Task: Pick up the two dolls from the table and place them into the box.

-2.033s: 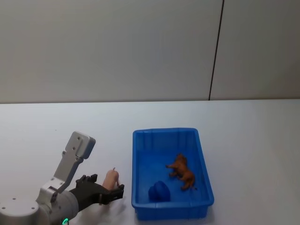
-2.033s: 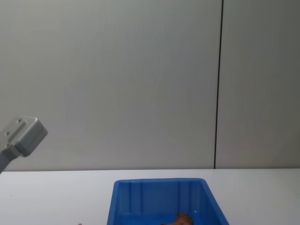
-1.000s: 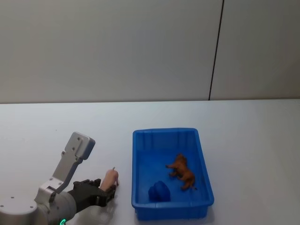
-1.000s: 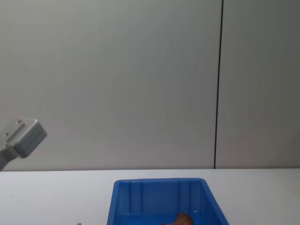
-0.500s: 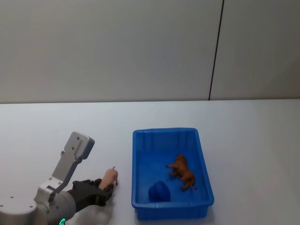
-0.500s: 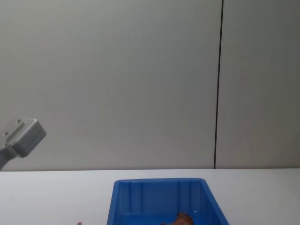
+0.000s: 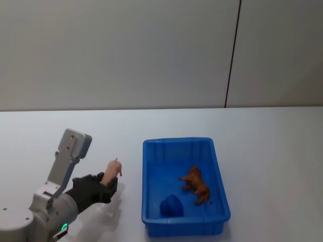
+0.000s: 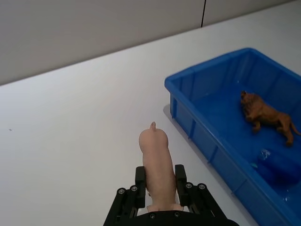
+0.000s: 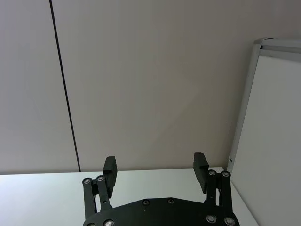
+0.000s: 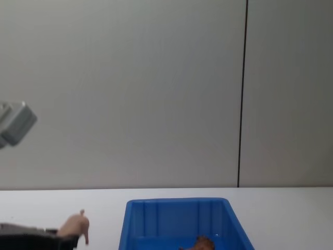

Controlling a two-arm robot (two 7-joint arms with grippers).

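The pale pink doll [image 7: 110,171] hangs above the white table [image 7: 272,151], just left of the blue box [image 7: 176,141]. My left gripper [image 7: 108,184] is shut on its lower half. In the left wrist view the doll [image 8: 155,160] sticks out forward between the black fingers [image 8: 140,175], and the box rim [image 8: 207,63] lies beyond it to one side. The reddish-brown doll [image 7: 196,184] lies on the box floor, seen also as the brown doll [image 8: 265,115]. In the chest view the pink doll [image 10: 75,226] floats left of the box [image 10: 177,201]. My right gripper [image 9: 155,162] is open, facing a wall.
A dark blue lump [image 7: 171,205] sits in the box's near corner beside the brown doll. Bare white tabletop stretches left of, behind and right of the box. A grey wall with a dark vertical seam [image 7: 232,55] stands behind the table.
My left gripper closed on the pink doll where it lay on the table, then lifted it and drew it slightly left. The brown doll and box stayed put.
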